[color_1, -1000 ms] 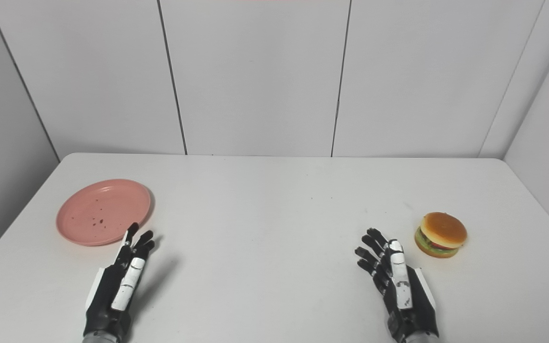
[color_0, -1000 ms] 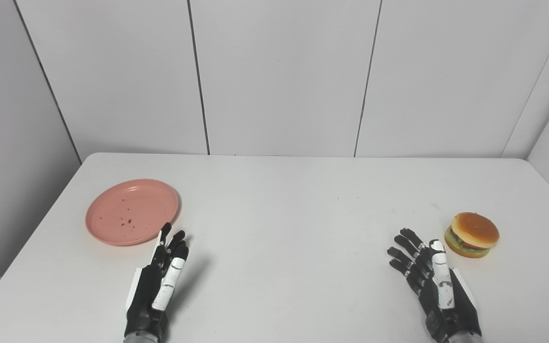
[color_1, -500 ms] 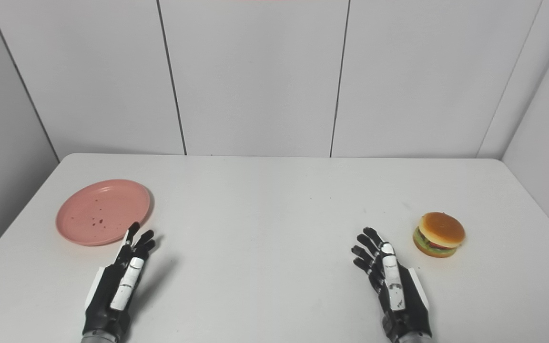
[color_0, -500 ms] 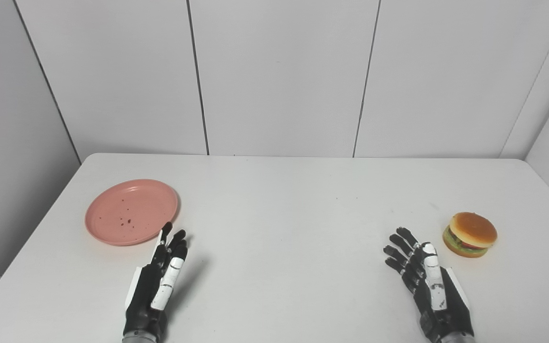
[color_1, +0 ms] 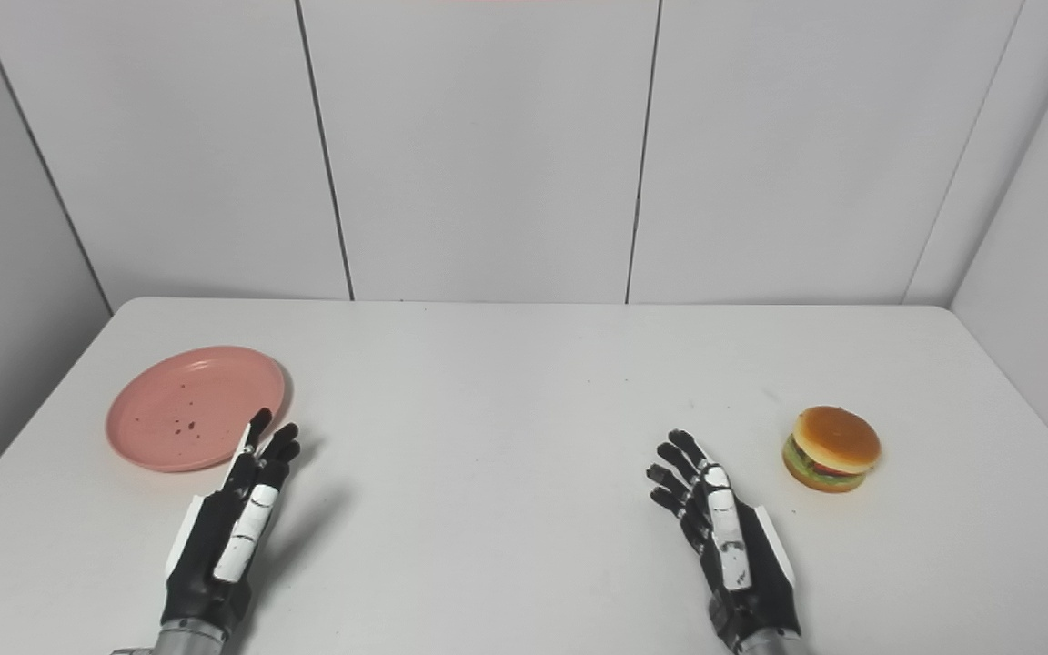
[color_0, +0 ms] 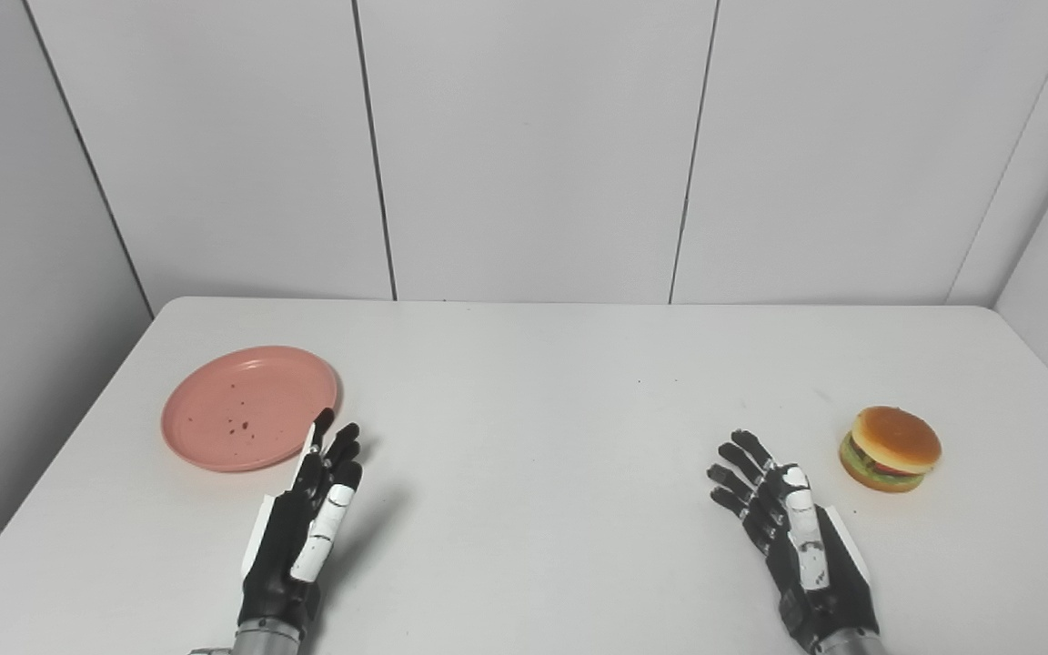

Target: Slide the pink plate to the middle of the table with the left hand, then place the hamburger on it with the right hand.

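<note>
A pink plate (color_0: 246, 407) with a few dark specks lies flat on the left side of the white table (color_0: 533, 400). My left hand (color_0: 306, 518) is open and empty, fingers stretched toward the plate's near right rim, fingertips just short of it. A hamburger (color_0: 891, 448) sits at the right side of the table. My right hand (color_0: 788, 532) is open and empty, fingers spread, to the left of the hamburger and nearer to me, apart from it. Both hands also show in the right eye view, left hand (color_1: 233, 523) and right hand (color_1: 724, 537).
White wall panels (color_0: 533, 146) stand close behind the table's far edge. The table's left edge (color_0: 60, 455) runs near the plate, and its right edge lies just beyond the hamburger.
My left hand has crept forward toward the plate's rim. My right hand has drifted left, away from the hamburger. The camera view has shifted slightly.
</note>
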`<state>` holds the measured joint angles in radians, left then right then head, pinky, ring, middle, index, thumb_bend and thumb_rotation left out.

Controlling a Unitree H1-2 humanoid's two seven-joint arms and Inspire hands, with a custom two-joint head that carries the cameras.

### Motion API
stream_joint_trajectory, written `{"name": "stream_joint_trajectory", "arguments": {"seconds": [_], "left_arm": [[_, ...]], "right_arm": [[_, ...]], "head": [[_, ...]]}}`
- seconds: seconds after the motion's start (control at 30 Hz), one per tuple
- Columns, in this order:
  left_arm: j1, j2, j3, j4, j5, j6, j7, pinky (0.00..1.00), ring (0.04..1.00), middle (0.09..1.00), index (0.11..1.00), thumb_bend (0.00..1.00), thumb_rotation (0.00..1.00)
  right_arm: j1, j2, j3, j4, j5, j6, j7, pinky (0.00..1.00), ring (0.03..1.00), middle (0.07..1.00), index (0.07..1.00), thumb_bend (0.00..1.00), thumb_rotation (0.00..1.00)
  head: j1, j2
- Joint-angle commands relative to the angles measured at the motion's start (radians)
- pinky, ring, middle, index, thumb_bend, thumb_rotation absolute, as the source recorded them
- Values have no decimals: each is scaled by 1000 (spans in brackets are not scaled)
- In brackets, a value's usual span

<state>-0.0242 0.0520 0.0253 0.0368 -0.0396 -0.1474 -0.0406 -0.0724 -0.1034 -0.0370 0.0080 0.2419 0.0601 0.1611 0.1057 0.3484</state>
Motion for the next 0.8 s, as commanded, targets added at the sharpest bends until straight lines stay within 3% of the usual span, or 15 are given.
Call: {"name": "stream_joint_trajectory", "arguments": {"seconds": [0.0, 0.43, 0.77], "left_arm": [[17, -27, -18, 112, 19, -16, 14, 998, 949, 932, 1000, 727, 801], [-4, -76, -34, 167, 98, -45, 63, 956, 936, 916, 991, 763, 820], [0, -83, -26, 152, 83, -45, 55, 955, 934, 917, 988, 747, 811]], "right_arm": [[19, -12, -14, 75, 17, -45, 27, 883, 870, 904, 905, 847, 1000], [-14, -34, -47, 177, 48, -93, 72, 915, 879, 922, 926, 842, 1000], [-14, -32, -48, 178, 43, -94, 82, 932, 890, 934, 939, 840, 1000]], "head": [[19, -16], [102, -73], [92, -59]]}}
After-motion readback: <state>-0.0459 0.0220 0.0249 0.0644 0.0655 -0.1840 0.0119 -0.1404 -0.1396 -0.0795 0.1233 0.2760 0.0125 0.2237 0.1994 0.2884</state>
